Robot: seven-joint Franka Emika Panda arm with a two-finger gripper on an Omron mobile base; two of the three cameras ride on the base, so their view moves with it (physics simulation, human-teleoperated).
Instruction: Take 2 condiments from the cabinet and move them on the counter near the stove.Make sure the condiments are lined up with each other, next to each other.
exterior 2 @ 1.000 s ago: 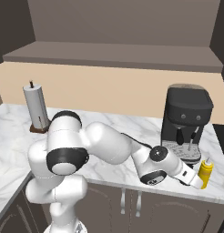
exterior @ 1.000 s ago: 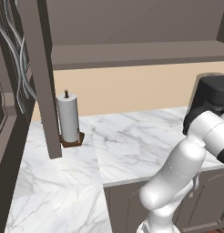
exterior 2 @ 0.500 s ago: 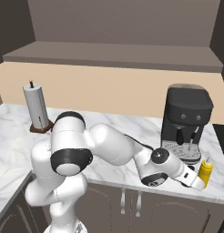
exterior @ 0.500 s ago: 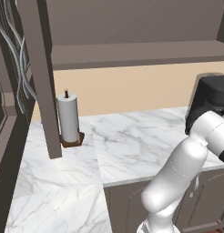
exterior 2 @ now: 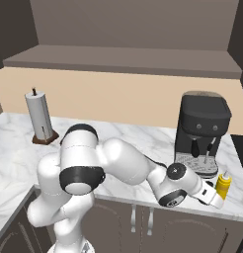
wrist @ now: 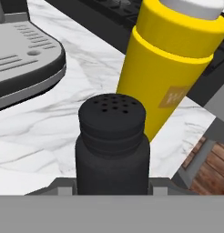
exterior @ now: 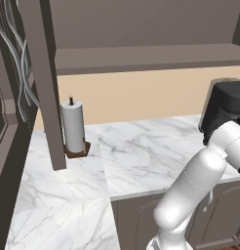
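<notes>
The claw (exterior 2: 215, 198) is clamped on the black bottle (wrist: 112, 145), holding it upright low over the counter (exterior 2: 143, 143) edge. The yellow bottle (wrist: 170, 68) stands just beyond it, almost touching. The arm stretches low and far right, elbow bent, past the coffee machine (exterior 2: 200, 132). The paper-towel roll (exterior 2: 40, 118) stands well away, left.

Black bottle (wrist: 112, 145) stands on counter (wrist: 50, 123) before yellow bottle (wrist: 170, 68).

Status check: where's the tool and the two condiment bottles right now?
Tool shut on black shaker, low at counter edge. Yellow bottle upright just behind it. Coffee machine close alongside.
</notes>
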